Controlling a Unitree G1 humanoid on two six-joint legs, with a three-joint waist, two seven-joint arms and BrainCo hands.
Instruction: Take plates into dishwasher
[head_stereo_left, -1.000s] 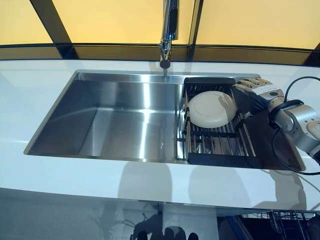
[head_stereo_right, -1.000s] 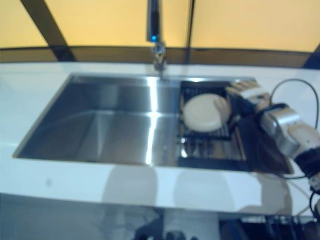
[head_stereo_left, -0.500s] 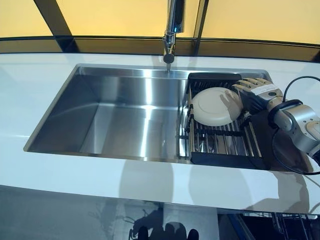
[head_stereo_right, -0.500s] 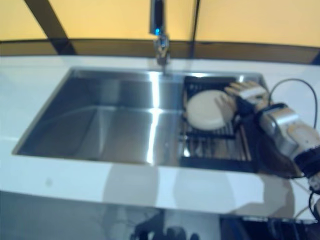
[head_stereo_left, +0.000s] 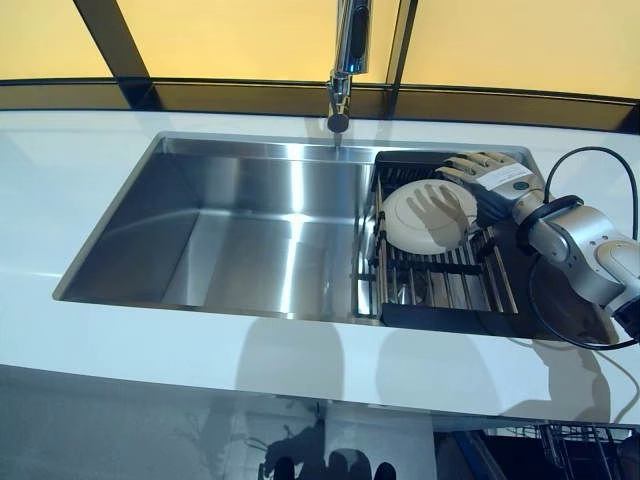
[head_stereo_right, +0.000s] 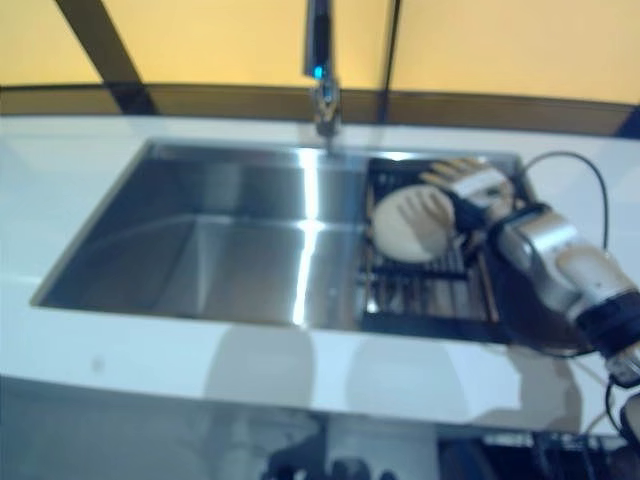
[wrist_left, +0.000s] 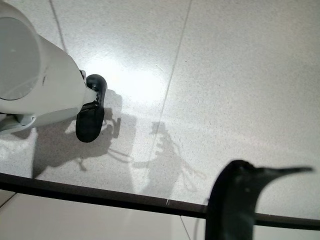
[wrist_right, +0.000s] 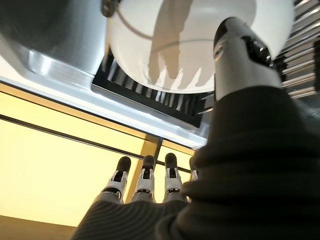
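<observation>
A round white plate (head_stereo_left: 420, 218) leans in a black dish rack (head_stereo_left: 445, 300) at the right end of the steel sink; it also shows in the right wrist view (wrist_right: 165, 45). My right hand (head_stereo_left: 487, 180) is open at the plate's upper right edge. Its thumb (wrist_right: 240, 55) reaches over the plate's face and its straight fingers (wrist_right: 145, 180) lie past the rim. Nothing is held. Of my left hand (wrist_left: 235, 200), only a dark part shows in the left wrist view, low over the floor.
The faucet (head_stereo_left: 342, 60) stands behind the sink basin (head_stereo_left: 250, 230). White counter (head_stereo_left: 60, 170) surrounds the sink. A wire dishwasher basket (head_stereo_left: 585, 440) shows below the counter's front at the right. A white object with a black wheel (wrist_left: 40, 85) stands on the floor.
My right hand has moved left from beside the plate, so its thumb and fingers now spread over the plate's upper right. The plate has not moved. The head camera shifted slightly.
</observation>
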